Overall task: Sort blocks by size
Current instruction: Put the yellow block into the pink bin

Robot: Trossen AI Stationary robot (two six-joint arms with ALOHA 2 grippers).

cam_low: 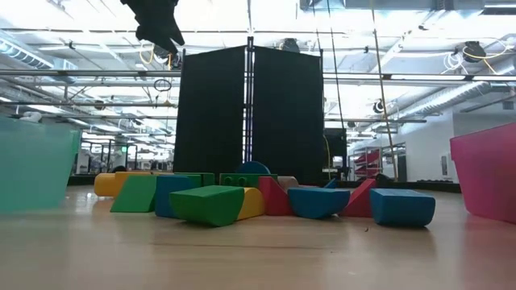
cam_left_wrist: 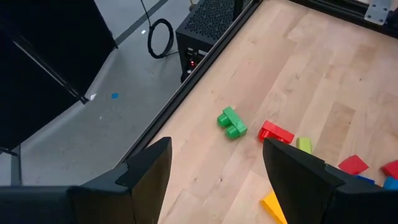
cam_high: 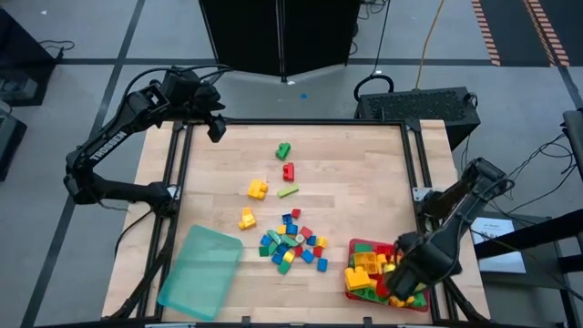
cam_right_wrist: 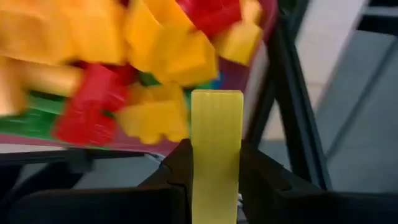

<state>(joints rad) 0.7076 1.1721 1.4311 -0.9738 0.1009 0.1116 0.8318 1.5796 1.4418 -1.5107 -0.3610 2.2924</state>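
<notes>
Right gripper (cam_right_wrist: pixel 214 163) clamped on a yellow oblong plastic brick (cam_right_wrist: pixel 216 134), long axis along the fingers, just above the flat red tray (cam_high: pixel 357 246) w/ big bricks, lower right of high view. Left gripper (cam_left_wrist: pixel 217 171) jaws apart, upper left, nearest the green studded brick (cam_left_wrist: pixel 231 122) on the tabletop (cam_high: pixel 355 164)

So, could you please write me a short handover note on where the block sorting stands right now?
Right gripper: shut on a pale yellow oblong plastic brick, over the flat red tray at the table's front right.
Left gripper: open, empty, waiting above the table's back left corner.
Done: the red tray holds a heap of larger yellow, red and green bricks.
Left: release the held brick; a cluster of small mixed-colour bricks at centre front, plus scattered larger ones: green, red, two yellow.
The flat translucent teal tray, front left, has no bricks on it.
</notes>
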